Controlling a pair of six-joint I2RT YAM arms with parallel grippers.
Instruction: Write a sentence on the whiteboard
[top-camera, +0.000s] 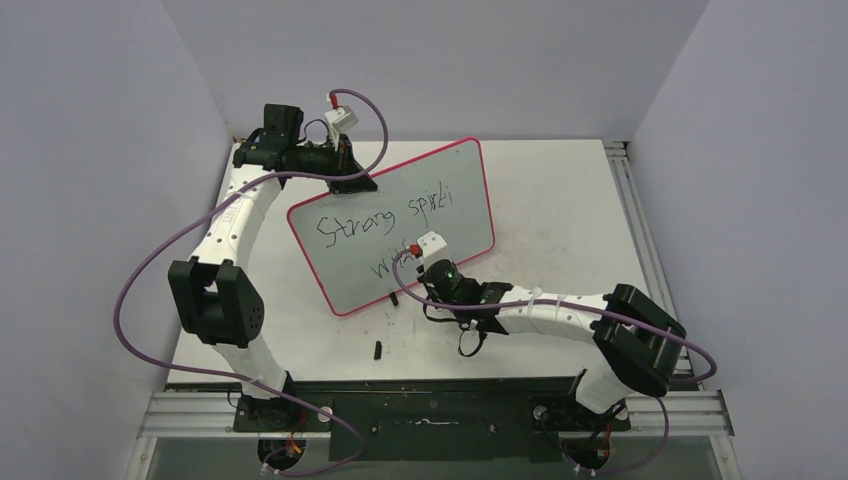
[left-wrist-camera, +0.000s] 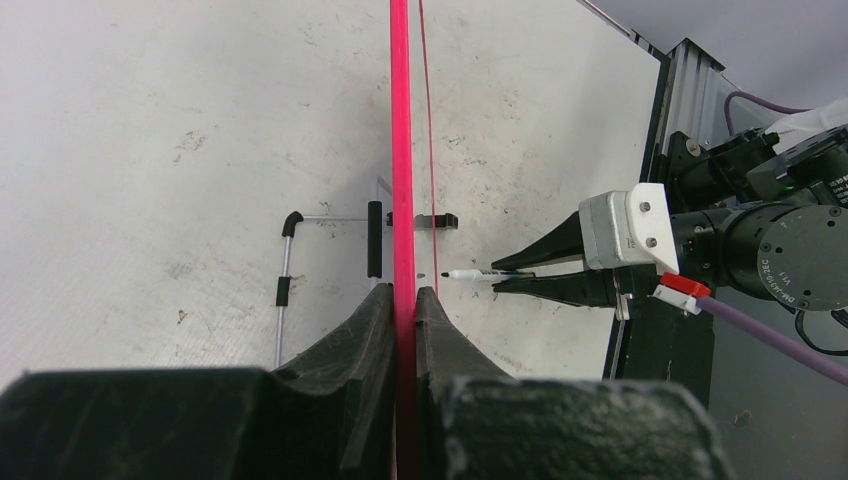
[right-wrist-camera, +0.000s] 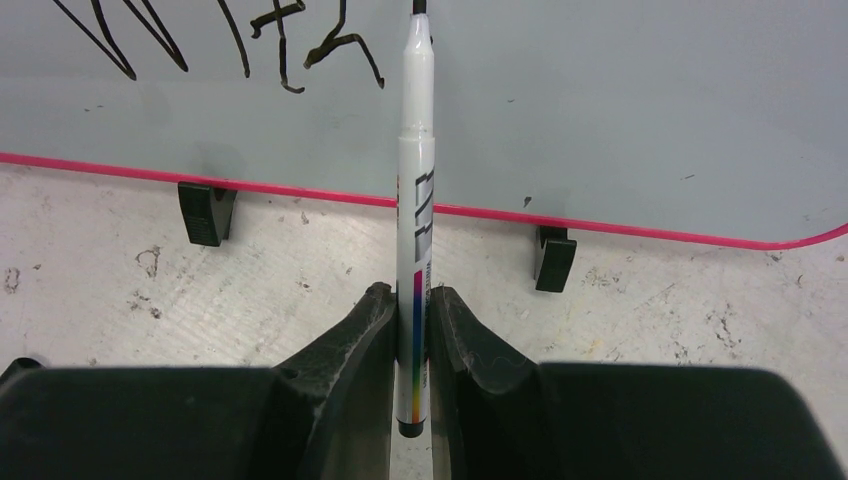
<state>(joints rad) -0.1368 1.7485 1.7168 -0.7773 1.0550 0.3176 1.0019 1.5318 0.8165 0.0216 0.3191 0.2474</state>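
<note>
The whiteboard (top-camera: 430, 195), pale with a pink rim, stands tilted on the table. The sentence (top-camera: 375, 222) reads "Strong spirit" with a partly written second line (right-wrist-camera: 240, 40) below it. My left gripper (left-wrist-camera: 402, 295) is shut on the whiteboard's pink rim (left-wrist-camera: 400, 150) at its far edge (top-camera: 352, 183). My right gripper (right-wrist-camera: 412, 295) is shut on a white marker (right-wrist-camera: 416, 200) that points at the board. The marker's tip (left-wrist-camera: 445, 274) is at the surface just right of the last stroke; whether it touches I cannot tell. In the top view the right gripper (top-camera: 408, 272) is at the board's lower edge.
A small black marker cap (top-camera: 378, 350) lies on the white table in front of the board. Black feet (right-wrist-camera: 207, 212) (right-wrist-camera: 553, 258) hold up the board's lower rim. A thin wire stand (left-wrist-camera: 285, 270) shows behind the board. An aluminium rail (top-camera: 640, 220) runs along the table's right edge.
</note>
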